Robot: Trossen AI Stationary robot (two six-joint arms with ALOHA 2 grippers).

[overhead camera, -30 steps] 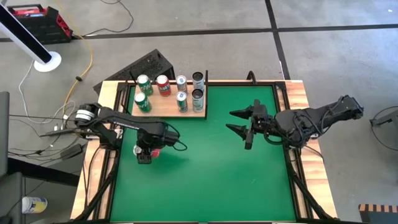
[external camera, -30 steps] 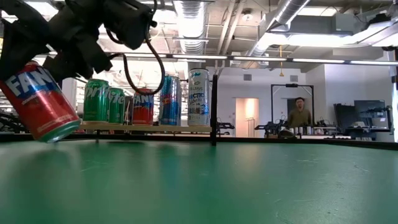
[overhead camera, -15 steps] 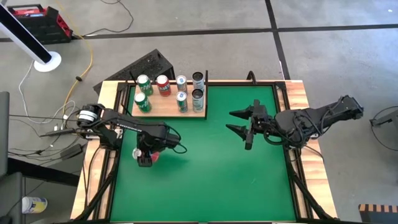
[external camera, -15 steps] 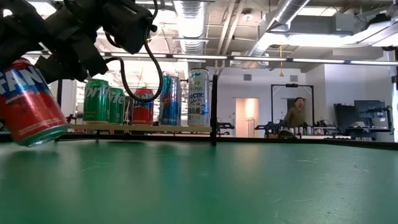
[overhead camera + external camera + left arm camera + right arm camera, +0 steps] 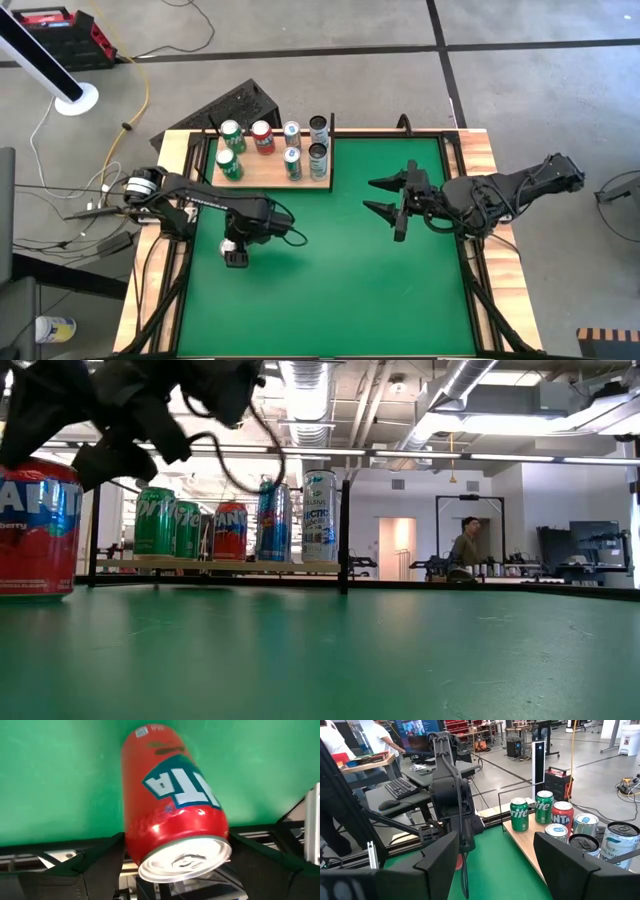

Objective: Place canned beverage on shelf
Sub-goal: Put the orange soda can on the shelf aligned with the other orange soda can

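Red Fanta can [image 5: 36, 525] upright on green mat [image 5: 330, 260], w/ left end effector [image 5: 236, 247] spread wide around it, well short of shelf [image 5: 272, 168]. Right end effector [image 5: 385, 196] open, waits mid-table.

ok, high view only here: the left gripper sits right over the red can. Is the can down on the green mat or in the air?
Observer: Down. In the low view the red aluminium drink can stands upright on the green mat, with the left gripper directly above it.
Operator: Shelf flush with the mat?
Observer: No. The low view shows the pale wooden shelf panel raised a little above the mat.
Operator: Right side?
Observer: The right gripper is open, and its wrist view shows it holding nothing.
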